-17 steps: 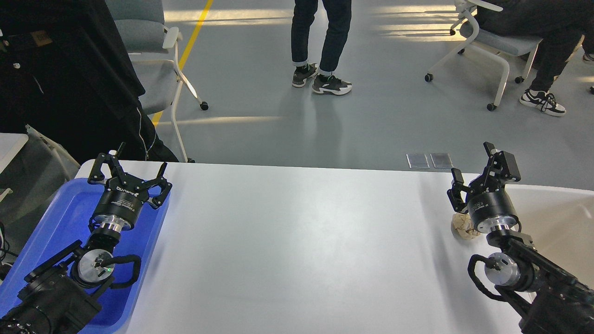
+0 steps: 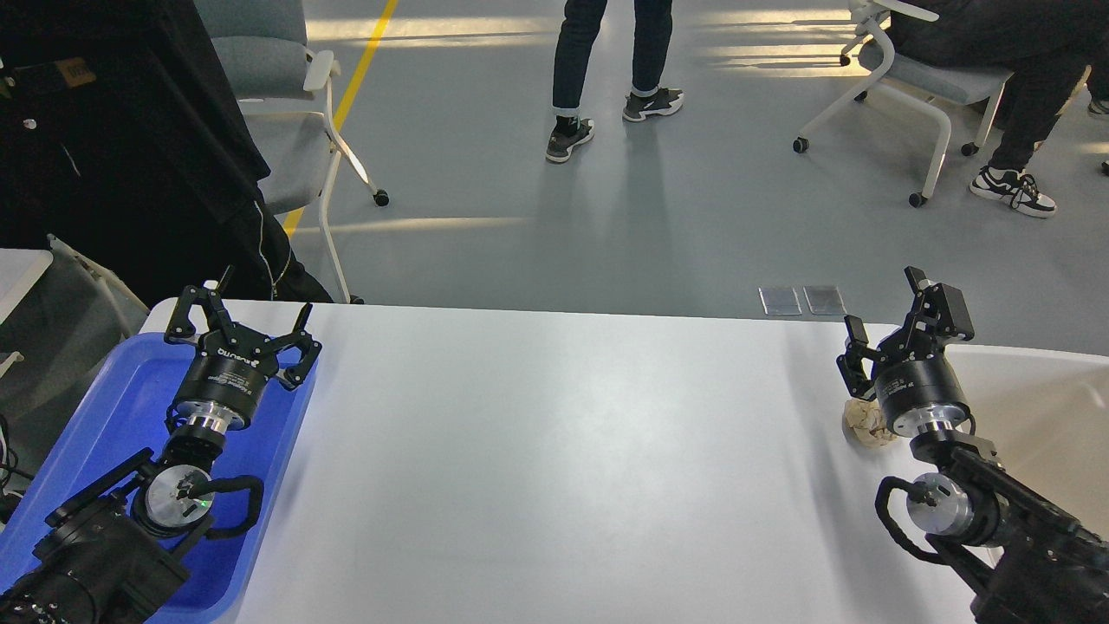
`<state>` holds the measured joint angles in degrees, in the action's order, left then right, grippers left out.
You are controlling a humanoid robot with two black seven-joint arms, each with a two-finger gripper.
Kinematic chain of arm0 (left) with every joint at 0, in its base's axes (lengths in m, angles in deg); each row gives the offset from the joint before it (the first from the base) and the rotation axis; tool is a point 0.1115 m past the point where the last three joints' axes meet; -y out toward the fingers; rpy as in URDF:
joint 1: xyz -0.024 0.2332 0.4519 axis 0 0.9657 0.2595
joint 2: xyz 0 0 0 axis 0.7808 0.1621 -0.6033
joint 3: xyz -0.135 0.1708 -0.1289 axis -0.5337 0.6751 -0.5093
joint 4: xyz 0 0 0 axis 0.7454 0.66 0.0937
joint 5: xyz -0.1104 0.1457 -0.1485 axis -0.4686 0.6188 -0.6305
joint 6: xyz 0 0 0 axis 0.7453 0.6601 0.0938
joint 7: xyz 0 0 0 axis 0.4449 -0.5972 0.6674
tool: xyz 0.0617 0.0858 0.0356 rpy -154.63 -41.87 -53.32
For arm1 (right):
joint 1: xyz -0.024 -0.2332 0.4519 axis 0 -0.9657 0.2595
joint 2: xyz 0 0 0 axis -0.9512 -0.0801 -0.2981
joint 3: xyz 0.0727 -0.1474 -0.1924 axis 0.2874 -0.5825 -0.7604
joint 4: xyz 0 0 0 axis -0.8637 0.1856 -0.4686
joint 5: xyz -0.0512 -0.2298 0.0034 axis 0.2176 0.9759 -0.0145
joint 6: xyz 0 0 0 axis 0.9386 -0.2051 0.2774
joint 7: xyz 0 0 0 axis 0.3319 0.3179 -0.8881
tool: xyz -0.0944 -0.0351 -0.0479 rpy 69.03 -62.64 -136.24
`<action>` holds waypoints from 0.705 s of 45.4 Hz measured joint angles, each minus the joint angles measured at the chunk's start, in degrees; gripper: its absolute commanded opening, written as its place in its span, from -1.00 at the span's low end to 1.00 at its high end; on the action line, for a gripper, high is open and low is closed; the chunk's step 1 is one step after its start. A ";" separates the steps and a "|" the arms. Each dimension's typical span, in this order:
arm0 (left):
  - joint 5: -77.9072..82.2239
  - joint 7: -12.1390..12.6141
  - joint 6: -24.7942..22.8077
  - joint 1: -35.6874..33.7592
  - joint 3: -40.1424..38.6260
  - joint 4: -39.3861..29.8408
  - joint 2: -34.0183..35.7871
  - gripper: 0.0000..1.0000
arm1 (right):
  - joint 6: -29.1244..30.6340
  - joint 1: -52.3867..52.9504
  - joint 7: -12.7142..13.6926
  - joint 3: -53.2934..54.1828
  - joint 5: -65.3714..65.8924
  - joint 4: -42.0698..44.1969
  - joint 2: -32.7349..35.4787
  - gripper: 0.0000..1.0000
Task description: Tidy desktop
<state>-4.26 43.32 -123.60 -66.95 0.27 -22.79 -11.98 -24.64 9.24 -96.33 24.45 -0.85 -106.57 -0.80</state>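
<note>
The desktop [image 2: 554,433] is a wide glossy white tabletop filling the lower half of the head view. My left gripper [image 2: 241,321] is open and empty, held above the far end of a blue plastic tray [image 2: 104,407] at the left edge. My right gripper [image 2: 892,325] is open and empty near the right edge. A crumpled beige paper ball [image 2: 866,425] lies on the desktop just below and left of the right gripper's wrist, partly hidden by it.
A cream open bin [image 2: 1040,407] stands at the right edge behind my right arm. Beyond the desk are office chairs [image 2: 286,113], a standing person's legs [image 2: 606,78] and a seated person [image 2: 1014,87] on the grey floor.
</note>
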 measured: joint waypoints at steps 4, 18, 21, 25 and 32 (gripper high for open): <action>-0.01 -0.01 0.02 0.00 -0.02 0.00 0.00 1.00 | 0.16 -0.28 0.00 -0.02 0.00 -0.10 0.00 1.00; -0.04 -0.06 0.03 -0.01 -0.04 0.01 0.00 1.00 | 0.61 -1.06 -0.44 0.08 0.00 -1.49 1.18 1.00; -0.04 -0.07 0.03 -0.01 -0.04 0.00 0.00 1.00 | 0.61 -1.31 -1.18 0.18 0.00 -1.66 1.53 1.00; -0.04 -0.07 0.03 -0.02 -0.05 -0.02 0.00 1.00 | 0.61 -1.43 -2.69 0.09 -0.06 -1.92 1.88 1.00; -0.04 -0.06 0.03 -0.02 -0.05 -0.02 0.00 1.00 | 0.59 -1.32 -4.61 -0.61 -0.32 -2.39 3.04 1.00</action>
<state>-4.30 43.26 -123.57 -66.97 0.22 -22.81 -11.98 -24.05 7.91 -100.94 23.85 -1.18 -108.96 2.25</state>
